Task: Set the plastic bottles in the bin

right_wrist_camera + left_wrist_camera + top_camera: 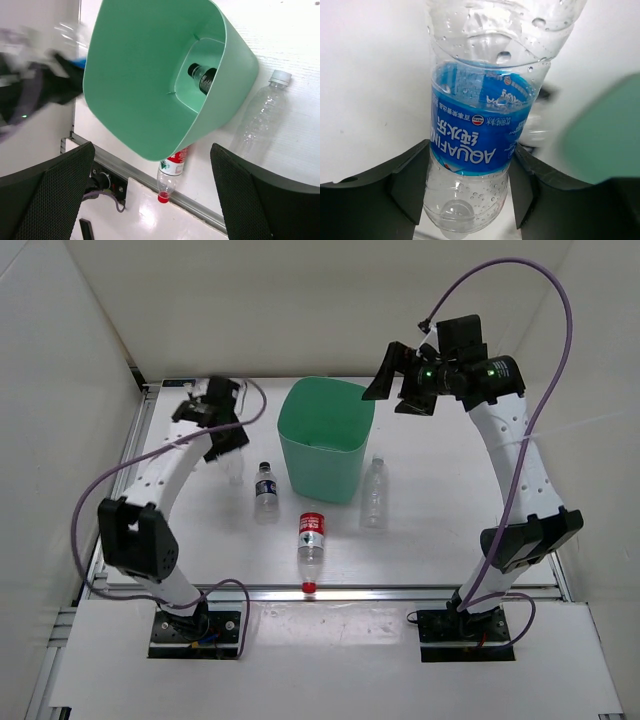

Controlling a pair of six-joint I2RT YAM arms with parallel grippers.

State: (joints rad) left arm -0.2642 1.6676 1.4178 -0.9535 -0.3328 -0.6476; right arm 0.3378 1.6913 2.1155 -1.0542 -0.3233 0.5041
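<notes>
The mint-green bin point(325, 435) stands mid-table. My left gripper point(226, 443) is left of it, shut on a blue-labelled clear bottle point(472, 145) held between both fingers point(412, 185). The bin's blurred side point(605, 135) shows at the right of the left wrist view. My right gripper point(400, 380) is open and empty, raised above the bin's right rim. The right wrist view looks into the bin point(145, 75), where a dark-capped bottle point(202, 77) lies on the bottom. On the table lie a dark-labelled bottle point(266, 490), a red-capped bottle point(312, 545) and an unlabelled bottle point(374, 492).
White walls enclose the table on the left, back and right. A metal rail point(330, 592) runs along the near edge, with the red cap touching it. In the right wrist view the unlabelled bottle point(262, 112) lies beside the bin and the red-capped one point(172, 172) in front.
</notes>
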